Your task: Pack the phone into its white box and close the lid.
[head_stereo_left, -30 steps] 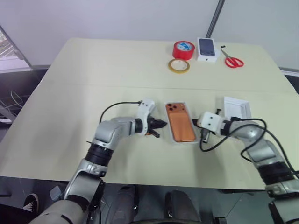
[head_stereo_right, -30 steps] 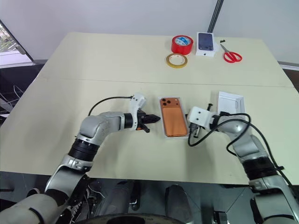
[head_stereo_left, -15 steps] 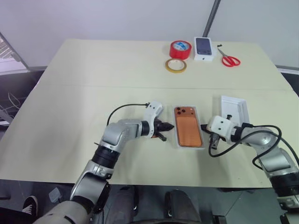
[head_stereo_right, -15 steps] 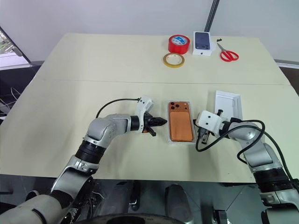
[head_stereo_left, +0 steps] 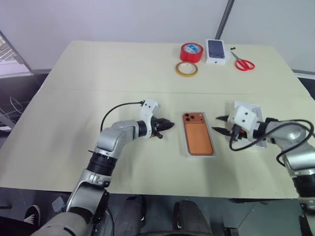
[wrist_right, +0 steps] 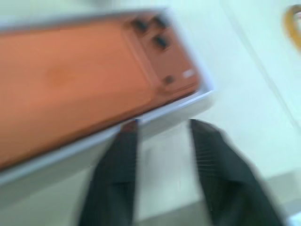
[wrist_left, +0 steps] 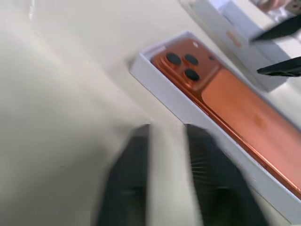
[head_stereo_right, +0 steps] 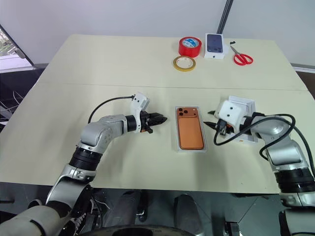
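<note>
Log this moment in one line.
phone: in box | lid: off, behind right pincer | left pincer: open, beside box | right pincer: open

Far edge of your pale surface (head_stereo_left: 98,73): red tape roll (head_stereo_left: 192,51) standing beside a small white carton (head_stereo_left: 218,51) with a dark phone picture on top. Yellowish tape ring (head_stereo_left: 187,69) lies flat, just in front of the red roll. Red-handled scissors (head_stereo_left: 243,62) sit to the carton's right, close by. A seam line crosses your surface from side to side.
</note>
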Controlling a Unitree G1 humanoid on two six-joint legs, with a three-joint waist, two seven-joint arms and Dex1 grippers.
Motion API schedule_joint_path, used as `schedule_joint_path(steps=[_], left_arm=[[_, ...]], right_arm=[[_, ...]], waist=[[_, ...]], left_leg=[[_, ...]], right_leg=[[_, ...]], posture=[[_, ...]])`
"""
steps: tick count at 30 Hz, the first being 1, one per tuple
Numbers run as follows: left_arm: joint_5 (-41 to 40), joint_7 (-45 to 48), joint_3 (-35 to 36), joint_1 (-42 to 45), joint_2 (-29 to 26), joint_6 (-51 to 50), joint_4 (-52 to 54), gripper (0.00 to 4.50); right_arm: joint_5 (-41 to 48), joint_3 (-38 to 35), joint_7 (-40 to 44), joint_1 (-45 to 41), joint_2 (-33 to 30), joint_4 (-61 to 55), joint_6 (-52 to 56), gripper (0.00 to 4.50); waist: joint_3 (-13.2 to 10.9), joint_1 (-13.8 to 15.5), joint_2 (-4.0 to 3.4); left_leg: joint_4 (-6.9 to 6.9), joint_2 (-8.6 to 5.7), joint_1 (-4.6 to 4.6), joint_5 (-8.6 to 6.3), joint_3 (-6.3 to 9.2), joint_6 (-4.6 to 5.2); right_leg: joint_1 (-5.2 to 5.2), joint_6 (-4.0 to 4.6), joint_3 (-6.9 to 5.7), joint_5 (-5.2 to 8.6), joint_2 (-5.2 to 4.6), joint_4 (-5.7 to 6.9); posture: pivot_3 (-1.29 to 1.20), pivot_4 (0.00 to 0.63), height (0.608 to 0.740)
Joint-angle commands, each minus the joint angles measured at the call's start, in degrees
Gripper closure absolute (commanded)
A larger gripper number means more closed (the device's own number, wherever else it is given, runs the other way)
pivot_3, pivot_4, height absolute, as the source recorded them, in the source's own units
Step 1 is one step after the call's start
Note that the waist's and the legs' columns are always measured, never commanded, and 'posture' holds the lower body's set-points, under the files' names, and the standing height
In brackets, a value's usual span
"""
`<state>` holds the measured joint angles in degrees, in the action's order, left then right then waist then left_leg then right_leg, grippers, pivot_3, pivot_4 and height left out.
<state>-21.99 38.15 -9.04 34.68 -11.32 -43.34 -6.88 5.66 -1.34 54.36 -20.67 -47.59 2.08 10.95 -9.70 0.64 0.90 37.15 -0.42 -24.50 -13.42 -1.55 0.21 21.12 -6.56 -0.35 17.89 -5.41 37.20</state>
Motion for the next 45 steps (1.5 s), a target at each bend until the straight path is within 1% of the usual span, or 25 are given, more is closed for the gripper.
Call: schedule_joint_path(steps=[1,2,3,4,6,9,12,15,19,24,28,33,35,39,42,45], left_arm=[[-1.53,4.57,0.52,-0.44,-1.71,3.11,4.3,1.19],[-0.75,6.9,0.32,-1.49,-3.64,6.32,5.61,0.57],[0.03,9.45,0.3,-2.78,-5.74,10.08,6.93,0.17],[0.57,11.23,0.19,-3.78,-7.22,12.93,7.82,0.05],[1.12,14.68,1.1,-5.72,-9.66,20.23,8.52,0.05],[1.22,17.74,2.04,-6.99,-11.66,26.36,6.65,0.05],[1.76,21.2,3.47,-7.76,-13.24,34.09,4.15,0.05],[0.18,24.6,4.75,-8.05,-14.49,37.37,2.36,0.05],[-0.41,27.77,5.8,-7.19,-15.67,39.85,0.13,0.05],[0.34,29.46,6.05,-6.69,-16.59,43.03,-2.27,0.05],[0.5,28.5,6.02,-7.66,-16.05,43.71,-1.75,0.05],[1.23,26.12,5.59,-9.68,-14.84,43.9,0.42,0.05],[1.24,24.78,5.6,-10.48,-14.09,43.33,1.47,0.05],[1.72,22.89,5.46,-11.96,-13.21,42.93,3.29,0.05],[1.82,21.85,5.27,-12.67,-12.94,42.54,4.34,0.05],[2.01,20.99,5.08,-13.19,-12.76,42.27,5.03,0.0]], right_arm=[[1.06,-3.24,-3.85,-2.56,0.79,1.33,3.62,0.64],[1.55,-4.42,-5.86,-2.32,1.39,0.06,6.52,0.02],[1.85,-6.01,-8.69,-1.87,2.17,-1.39,10.25,0.0],[2.04,-7.2,-10.76,-1.44,2.76,-2.53,13.01,0.0],[2.23,-9.29,-13.83,0.24,2.82,-4.71,19.92,0.0],[4.73,-12.37,-17.46,1.18,4.02,-7.66,30.29,0.0],[7.68,-13.23,-19.61,1.15,5.31,-12.82,42.27,0.0],[8.95,-12.87,-22.24,-1.18,5.97,-15.47,52.36,0.0],[10.72,-12.53,-25.11,-6.05,6.98,-15.53,66.64,0.0],[11.75,-9.16,-26.48,-11.26,6.68,-13.07,75.77,0.0],[12.16,-7.69,-27.25,-14.91,6.84,-10.01,79.16,0.0],[12.1,-4.94,-27.96,-18.96,6.11,-5.55,80.42,0.0],[11.32,-2.94,-28.63,-20.48,5.58,-3.06,79.93,0.0],[11.08,-3.18,-29.44,-24.05,6.89,2.77,79.07,0.0],[11.11,-2.79,-29.7,-24.87,7.14,4.71,78.1,0.0],[10.91,-0.59,-29.78,-23.28,6.74,4.35,76.56,0.8]], waist=[[0.0,-0.01,-0.01],[0.0,0.03,-0.01],[0.0,0.0,-0.01],[0.01,-0.01,-0.02],[0.0,0.07,-0.03],[0.0,0.12,-0.04],[0.01,-0.01,-0.06],[0.01,-0.34,-0.15],[0.0,-0.45,-0.19],[0.0,-0.41,-0.19],[0.0,-0.51,-0.19],[0.01,-1.06,-0.2],[0.01,-1.37,-0.19],[0.01,-1.46,-0.2],[0.01,-1.46,-0.2],[0.01,-1.42,-0.2]], left_leg=[[-0.01,0.0,0.0,0.02,-0.01,-0.04],[-0.02,0.0,0.0,0.02,-0.01,-0.04],[-0.04,0.0,0.0,0.02,0.0,-0.05],[-0.07,0.01,0.0,0.04,-0.01,-0.07],[-0.09,0.02,-0.02,0.04,-0.02,-0.09],[-0.09,0.0,-0.03,-0.01,-0.02,-0.01],[-0.08,-0.01,-0.03,-0.12,-0.02,0.18],[-0.19,0.0,-0.04,-0.14,-0.02,0.2],[-0.19,0.0,-0.13,-0.13,-0.02,0.21],[-0.18,0.0,-0.19,-0.15,-0.01,0.24],[-0.15,-0.01,-0.25,-0.15,-0.02,0.26],[-0.15,-0.01,-0.31,-0.15,-0.01,0.26],[-0.15,-0.01,-0.37,-0.15,-0.01,0.27],[-0.14,-0.01,-0.48,-0.14,-0.02,0.27],[-0.11,-0.01,-0.66,-0.12,-0.02,0.26],[-0.01,-0.02,-0.96,-0.09,-0.04,0.26]], right_leg=[[0.02,0.0,0.0,0.0,-0.01,0.0],[0.03,0.0,0.0,0.0,-0.01,0.0],[0.03,0.01,0.0,0.0,-0.01,0.0],[0.04,0.01,0.0,0.0,-0.02,-0.01],[0.1,0.02,0.02,0.01,-0.05,-0.02],[0.08,0.05,0.02,0.0,-0.12,-0.03],[0.1,0.09,0.03,0.0,-0.16,-0.03],[0.19,0.08,0.05,0.0,-0.15,-0.03],[0.29,0.08,0.05,-0.01,-0.14,-0.01],[0.32,0.08,0.05,-0.01,-0.15,-0.02],[0.38,0.07,0.05,-0.01,-0.15,-0.01],[0.42,0.06,0.04,-0.02,-0.15,-0.01],[0.48,0.06,0.04,-0.02,-0.14,0.01],[0.61,0.05,0.04,-0.02,-0.12,0.05],[0.81,0.04,0.04,-0.03,-0.1,0.12],[1.17,0.03,0.04,-0.03,-0.09,0.29]], posture=[[0.0,0.15,0.728],[0.0,0.15,0.728],[0.0,0.15,0.728],[0.0,0.15,0.728],[0.0,0.15,0.728],[0.0,0.15,0.728],[0.0,0.15,0.728],[0.0,0.15,0.728],[0.0,0.15,0.728],[0.0,0.15,0.728],[0.0,0.15,0.728],[0.0,0.15,0.728],[0.0,0.15,0.728],[0.0,0.15,0.728],[0.0,0.15,0.728],[0.0,0.15,0.728]])
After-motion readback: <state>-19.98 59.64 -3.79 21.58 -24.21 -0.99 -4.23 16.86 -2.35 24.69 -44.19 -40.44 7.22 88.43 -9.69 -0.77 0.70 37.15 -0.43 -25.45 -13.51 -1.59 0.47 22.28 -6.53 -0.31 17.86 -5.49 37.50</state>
